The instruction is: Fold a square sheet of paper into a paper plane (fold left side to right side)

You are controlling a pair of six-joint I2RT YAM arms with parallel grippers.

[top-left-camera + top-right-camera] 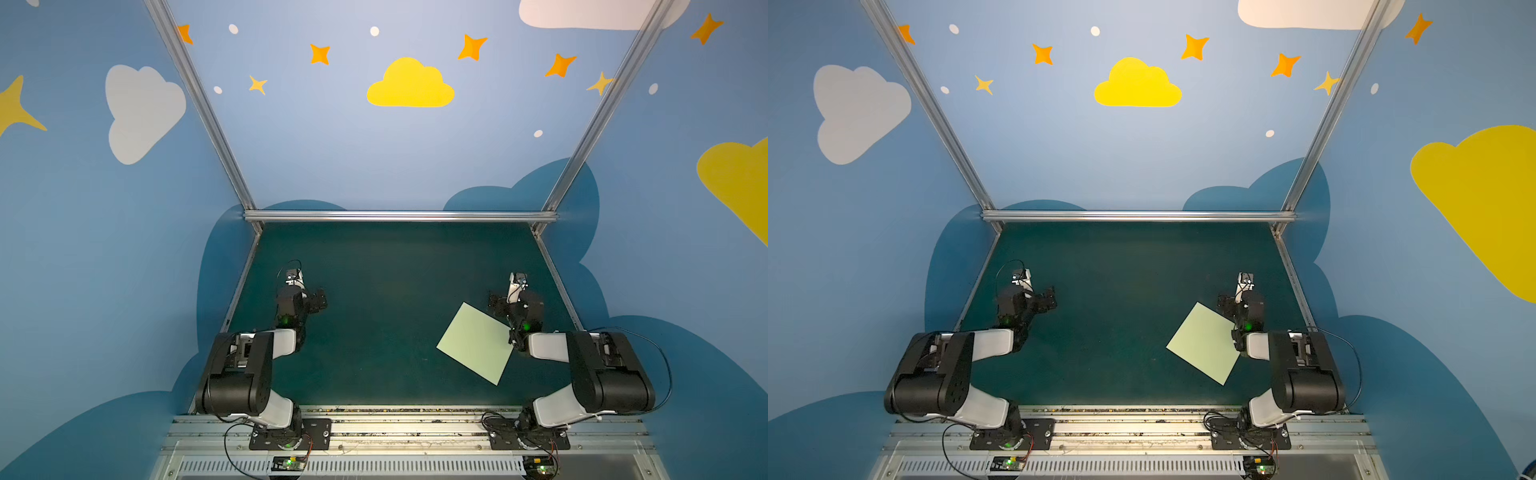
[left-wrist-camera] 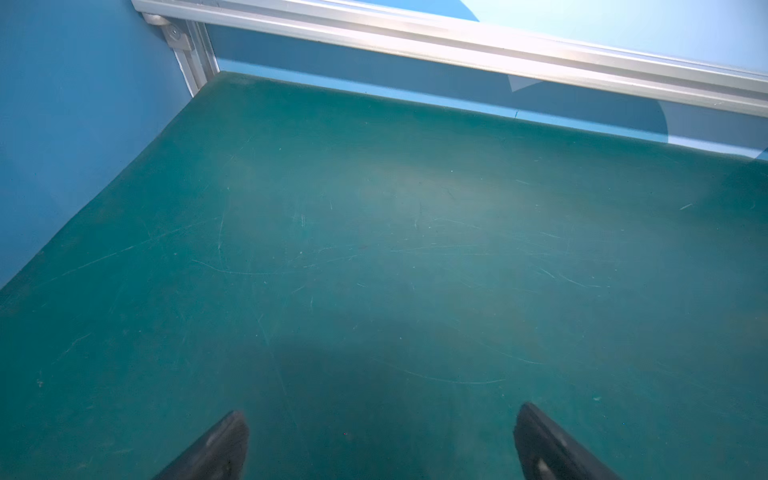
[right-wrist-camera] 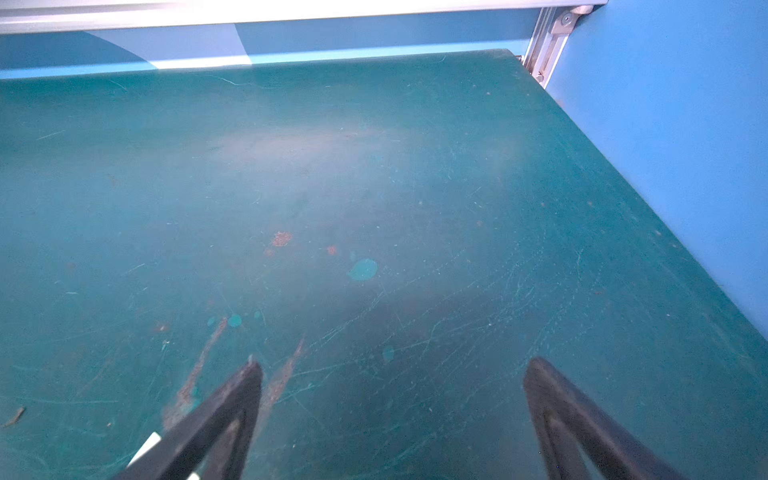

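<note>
Item 1: square sheet of paper point(image 1: 476, 343) point(image 1: 1204, 343), thin, plain, pale green. It lies flat on the right half of the table, nearer the near edge than the far one, and is turned cornerwise. No crease shows in either top view. Its right corner runs under the right arm; contact cannot be told.

Item 2: table point(image 1: 374, 291), dark green matte top, scratched, with reddish and pale spots in the right wrist view.

Item 3: left pincer point(image 1: 318, 299) point(image 2: 382, 415), black, released, jaws spread wide over bare table at the left, well apart from the sheet, holding nothing.

Item 4: right pincer point(image 1: 496, 303) point(image 3: 395, 363), black, released, jaws spread wide, holding nothing, just beyond the sheet's far corner.

Item 5: aluminium rail point(image 1: 399, 215) along the far edge of the table.

Item 6: walls point(image 1: 104, 249), blue, printed with clouds and stars.
</note>
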